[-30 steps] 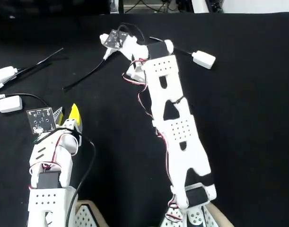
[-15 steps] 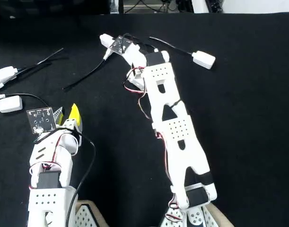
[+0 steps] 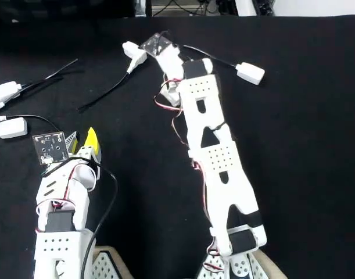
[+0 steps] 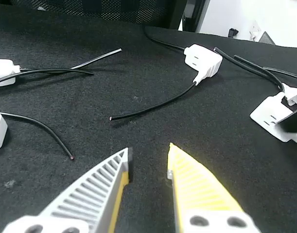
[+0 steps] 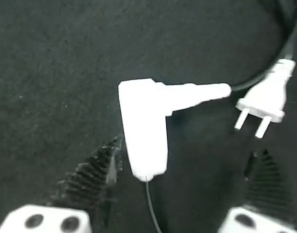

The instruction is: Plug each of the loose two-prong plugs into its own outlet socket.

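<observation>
The black cloth-covered table [image 3: 305, 174] carries everything. The white right arm [image 3: 218, 151] is stretched far out over it. Its right gripper [image 5: 187, 153] hangs with its dark jaws spread wide, pinching nothing. Just beside the tip of one jaw lies the white L-shaped plastic outlet socket [image 5: 143, 126]. Ahead of the other jaw lies the small white two-prong plug [image 5: 265, 104] on a black cable, near the socket but apart from it, with its prongs bare. The left gripper [image 4: 148, 150], one grey finger and one yellow, is parted and empty, well short of both parts.

Neither part sits centred between the right jaws. Closing from here would likely catch the socket block instead of the plug, or knock both askew. Nothing pins the light socket, so pressing prongs into it could simply slide it across the cloth. The springy cable may also twist the plug in the grip and spoil the prong alignment.
</observation>
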You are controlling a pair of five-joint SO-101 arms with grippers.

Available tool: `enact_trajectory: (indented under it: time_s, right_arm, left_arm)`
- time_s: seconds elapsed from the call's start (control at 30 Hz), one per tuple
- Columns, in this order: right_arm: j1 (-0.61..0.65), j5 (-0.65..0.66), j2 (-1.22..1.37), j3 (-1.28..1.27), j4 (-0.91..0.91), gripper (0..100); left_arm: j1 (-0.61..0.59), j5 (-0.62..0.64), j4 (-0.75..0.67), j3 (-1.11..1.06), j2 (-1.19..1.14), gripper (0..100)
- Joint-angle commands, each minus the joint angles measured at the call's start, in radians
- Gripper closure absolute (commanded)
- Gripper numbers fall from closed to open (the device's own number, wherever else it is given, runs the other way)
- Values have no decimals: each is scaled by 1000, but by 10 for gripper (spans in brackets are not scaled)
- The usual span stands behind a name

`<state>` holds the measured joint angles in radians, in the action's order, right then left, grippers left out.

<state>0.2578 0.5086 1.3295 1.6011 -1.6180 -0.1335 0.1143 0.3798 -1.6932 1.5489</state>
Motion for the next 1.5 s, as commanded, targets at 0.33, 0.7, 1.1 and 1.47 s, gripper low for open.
enact_trajectory:
  time_s: [0.33,0.7,1.1,1.47]
  right_arm:
    - [-153,-18,-268,64,-43,616]
    - [-433,-290,-240,54,-15,617]
    - [-470,368,-96,61,163,617]
    - [-509,649,150,58,402,617]
  left_arm:
    - [1,-5,0,-16,2,855]
    - [1,-2,2,-16,2,855]
    - [105,-2,3,-16,0,855]
    - [162,-2,-92,-15,-150,855]
